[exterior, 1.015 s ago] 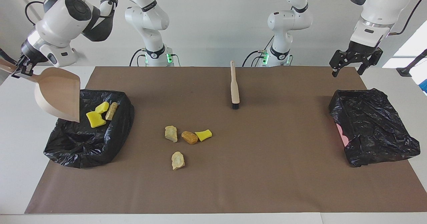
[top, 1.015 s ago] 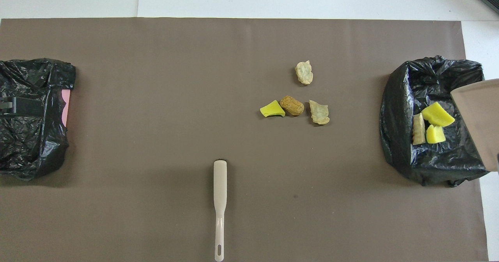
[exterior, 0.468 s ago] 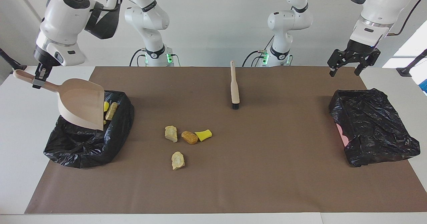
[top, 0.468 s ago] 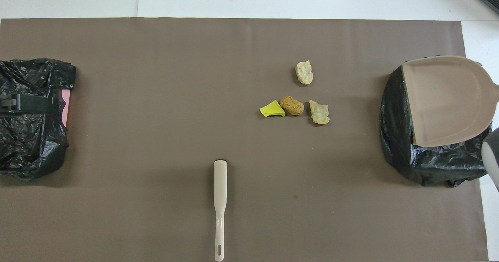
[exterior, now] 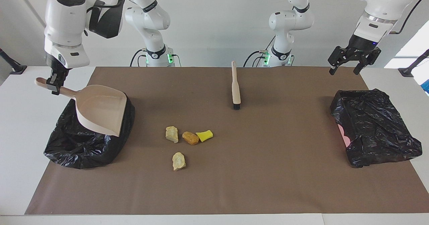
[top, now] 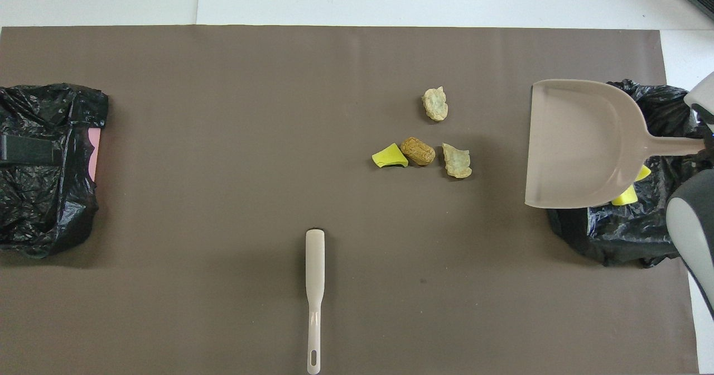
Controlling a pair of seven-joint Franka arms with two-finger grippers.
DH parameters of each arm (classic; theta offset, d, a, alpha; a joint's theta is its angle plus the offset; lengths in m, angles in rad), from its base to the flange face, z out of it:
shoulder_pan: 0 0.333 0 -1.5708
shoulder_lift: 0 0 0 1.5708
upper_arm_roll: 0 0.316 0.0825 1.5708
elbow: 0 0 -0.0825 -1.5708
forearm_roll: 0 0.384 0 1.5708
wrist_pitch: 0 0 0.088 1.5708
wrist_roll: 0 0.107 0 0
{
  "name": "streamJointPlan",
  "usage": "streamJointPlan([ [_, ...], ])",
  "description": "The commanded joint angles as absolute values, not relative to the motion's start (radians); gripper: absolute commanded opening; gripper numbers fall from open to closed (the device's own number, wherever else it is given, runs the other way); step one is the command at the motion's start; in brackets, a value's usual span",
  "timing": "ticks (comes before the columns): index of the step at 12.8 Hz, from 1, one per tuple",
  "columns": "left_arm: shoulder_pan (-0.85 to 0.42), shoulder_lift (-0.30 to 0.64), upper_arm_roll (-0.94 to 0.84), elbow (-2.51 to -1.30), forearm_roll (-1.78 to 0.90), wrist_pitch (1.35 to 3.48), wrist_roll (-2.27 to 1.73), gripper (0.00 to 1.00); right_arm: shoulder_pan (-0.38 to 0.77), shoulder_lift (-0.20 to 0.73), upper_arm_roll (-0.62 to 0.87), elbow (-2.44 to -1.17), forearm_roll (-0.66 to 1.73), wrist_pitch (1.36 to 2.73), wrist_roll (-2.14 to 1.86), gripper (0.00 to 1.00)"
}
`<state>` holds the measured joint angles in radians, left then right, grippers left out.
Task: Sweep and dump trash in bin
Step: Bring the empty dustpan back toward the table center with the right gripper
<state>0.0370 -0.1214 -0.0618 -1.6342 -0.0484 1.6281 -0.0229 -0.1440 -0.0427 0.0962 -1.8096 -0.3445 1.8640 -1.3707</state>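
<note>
The right gripper (exterior: 53,83), jaws pinching the dustpan (exterior: 100,109) handle, may snag the bin (exterior: 83,141) bag at 9 o'clock; the left gripper (exterior: 348,63) jaws are spread.

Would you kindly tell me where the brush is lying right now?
The brush lies flat mid-table on the brown mat, untouched, nearer to the robots than the four loose scraps, bristles toward them.

A robotics lab with bare white walls. Two white robot arms (exterior: 149,20) stand along a white table (exterior: 20,134), their cables trailing beside the arms. A brown mat (exterior: 268,151) covers the table.
</note>
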Motion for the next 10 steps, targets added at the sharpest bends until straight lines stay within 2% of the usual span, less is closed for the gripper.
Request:
streamJointPlan([
  [1,0.052,-0.138,-0.058,-1.627,-0.051,1.597,-0.017,1.0,-0.091,-0.049,0.095,-1.848,-0.26,1.836,-1.167,0.0],
  [5,0.057,-0.141,-0.057,-1.631,-0.051,1.603,-0.015,1.0,0.04,-0.032,0.095,-1.875,-0.166,1.825,-0.806,0.0],
  [10,0.066,-0.14,-0.057,-1.629,-0.051,1.614,0.001,1.0,0.25,0.053,0.095,-1.859,-0.132,1.848,-0.288,0.0],
])
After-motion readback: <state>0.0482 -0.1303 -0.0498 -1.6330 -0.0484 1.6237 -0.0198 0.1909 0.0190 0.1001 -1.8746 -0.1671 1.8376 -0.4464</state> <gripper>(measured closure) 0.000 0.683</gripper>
